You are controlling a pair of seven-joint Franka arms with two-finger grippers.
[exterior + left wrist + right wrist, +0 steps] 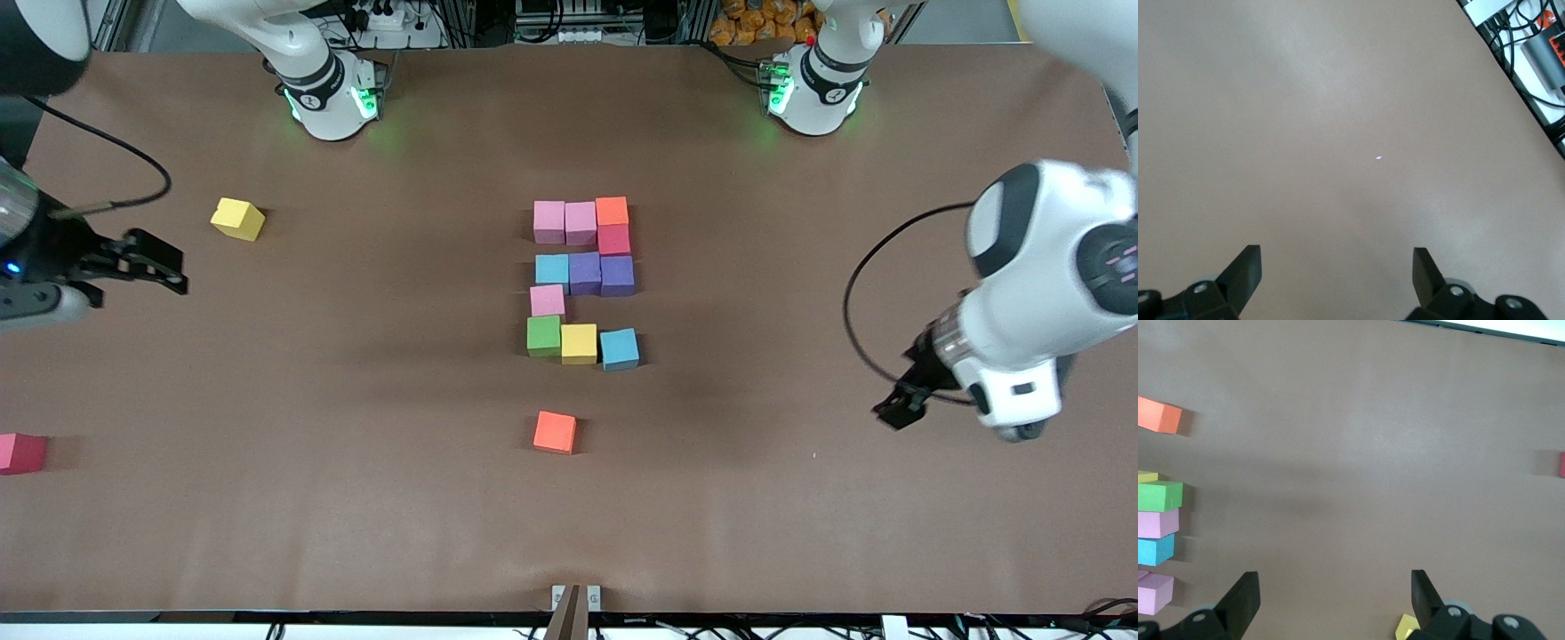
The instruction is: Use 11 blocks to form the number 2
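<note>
Right gripper (1331, 600) agape near yellow block (1406, 627) corner.

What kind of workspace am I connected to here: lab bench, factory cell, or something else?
Probably a robotics lab bench: a brown-covered table, toy blocks laid out on it, and cables and power strips along its edge by the arms' bases.

Matte foam-like blocks (584, 273), smooth matte brown table (356, 498), glossy white plastic arms (1049, 258)

No readable text, labels or signs appear, seemingly, anywhere.
</note>
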